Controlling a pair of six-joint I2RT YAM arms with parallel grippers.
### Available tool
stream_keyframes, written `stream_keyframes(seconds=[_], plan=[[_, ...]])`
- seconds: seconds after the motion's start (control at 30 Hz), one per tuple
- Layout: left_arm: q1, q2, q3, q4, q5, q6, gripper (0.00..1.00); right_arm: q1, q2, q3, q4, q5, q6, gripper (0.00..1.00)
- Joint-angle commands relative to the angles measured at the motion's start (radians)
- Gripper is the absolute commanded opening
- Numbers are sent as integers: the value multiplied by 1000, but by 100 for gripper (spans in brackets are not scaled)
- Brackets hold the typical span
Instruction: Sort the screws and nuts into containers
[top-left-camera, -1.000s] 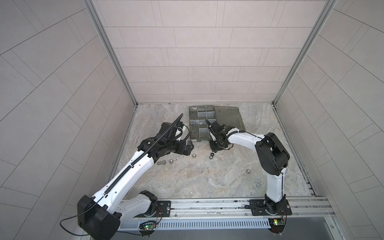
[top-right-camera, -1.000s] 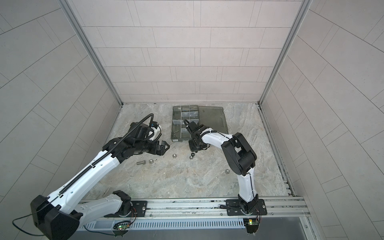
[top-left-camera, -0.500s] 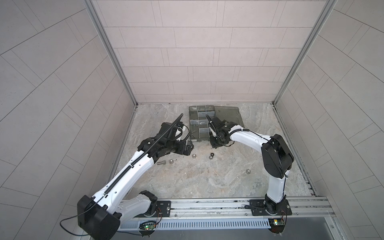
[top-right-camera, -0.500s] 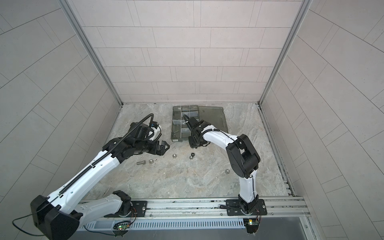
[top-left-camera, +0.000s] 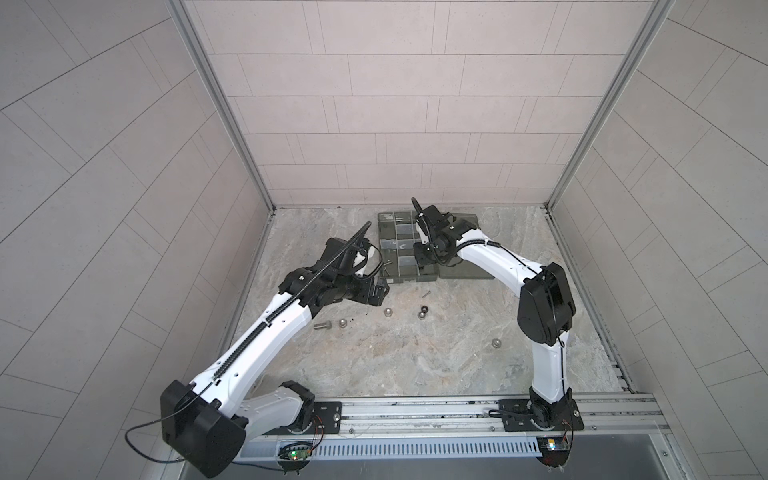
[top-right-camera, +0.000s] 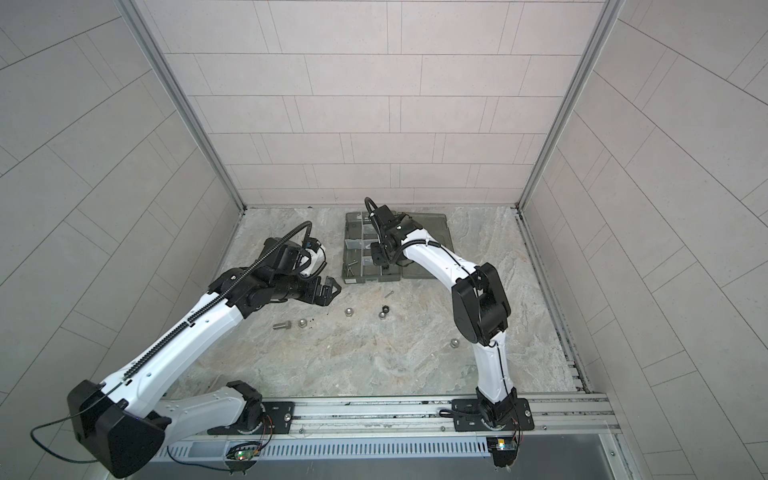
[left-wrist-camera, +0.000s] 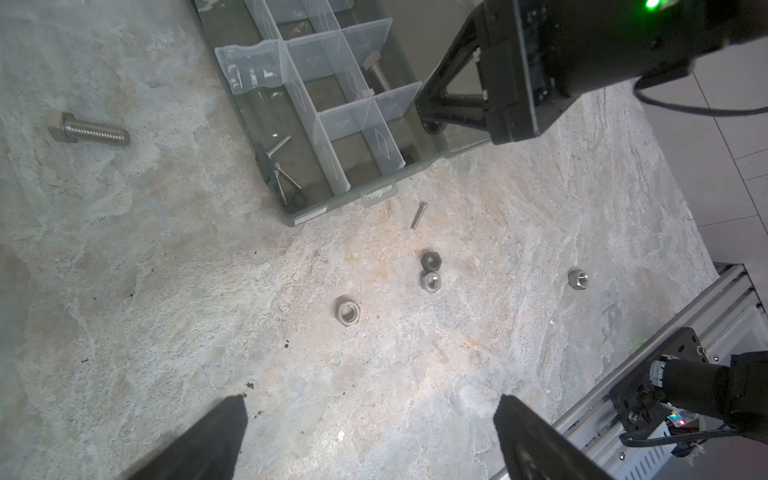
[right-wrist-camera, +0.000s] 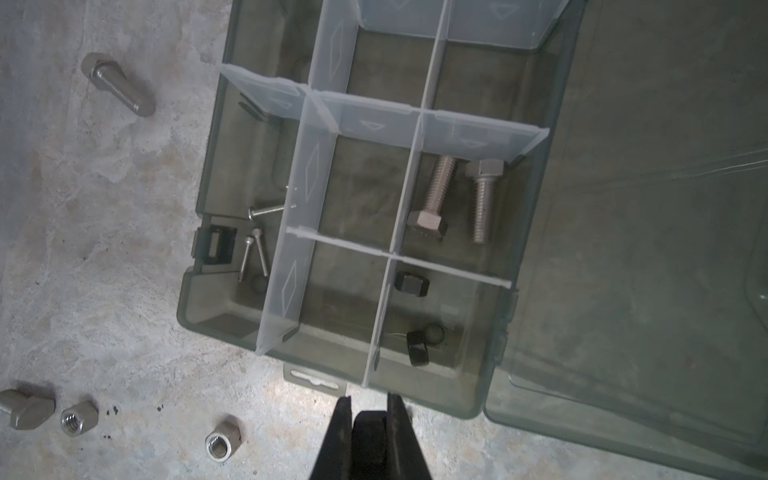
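The organizer box (top-left-camera: 398, 249) lies open at the back, its containers (right-wrist-camera: 432, 316) split by pale dividers. My right gripper (right-wrist-camera: 369, 405) hangs above the box's front wall, shut on a black nut. Two more black nuts (right-wrist-camera: 411, 284) lie in the front compartment by the lid hinge, two thick screws (right-wrist-camera: 436, 195) in the one behind it, and thin screws (right-wrist-camera: 257, 245) at the far side. My left gripper (left-wrist-camera: 370, 409) is open above bare floor. Ahead of it lie silver nuts (left-wrist-camera: 348, 311), a black nut (left-wrist-camera: 431, 261), a thin screw (left-wrist-camera: 419, 215) and a thick screw (left-wrist-camera: 87, 131).
The box's lid (top-left-camera: 465, 245) lies flat to the right of the box. One silver nut (top-left-camera: 496, 343) sits alone near the right arm's elbow. A thick screw (top-left-camera: 322, 325) and a silver nut (top-left-camera: 342, 323) lie beside the left forearm. Walls enclose three sides.
My right gripper has lifted from the floor in front of the box and moved back over the box's front edge. The left arm has shifted slightly.
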Motion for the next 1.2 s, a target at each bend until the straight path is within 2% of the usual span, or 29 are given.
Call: stream_keyframes(seconds=[0.0, 0.23, 0.4, 0.47, 0.7, 0.97, 1.17], plan=[[-4, 19, 44, -30, -16, 32, 100, -19, 61, 42, -45, -6, -11, 10], [-4, 72, 64, -22, -10, 42, 100, -47, 142, 80, -42, -28, -19, 13], [-4, 130, 97, -19, -3, 52, 100, -55, 135, 71, -35, -29, -34, 32], [-4, 156, 117, -18, -3, 58, 100, -55, 113, 56, -33, -22, -38, 35], [-4, 205, 164, -7, 23, 45, 100, -53, -43, -116, -11, -40, -27, 35], [-11, 170, 77, 51, 69, -14, 100, -35, -240, -411, 67, -57, 72, 31], [-21, 96, 19, 61, 66, -30, 100, 8, -262, -498, 99, -48, 162, 30]])
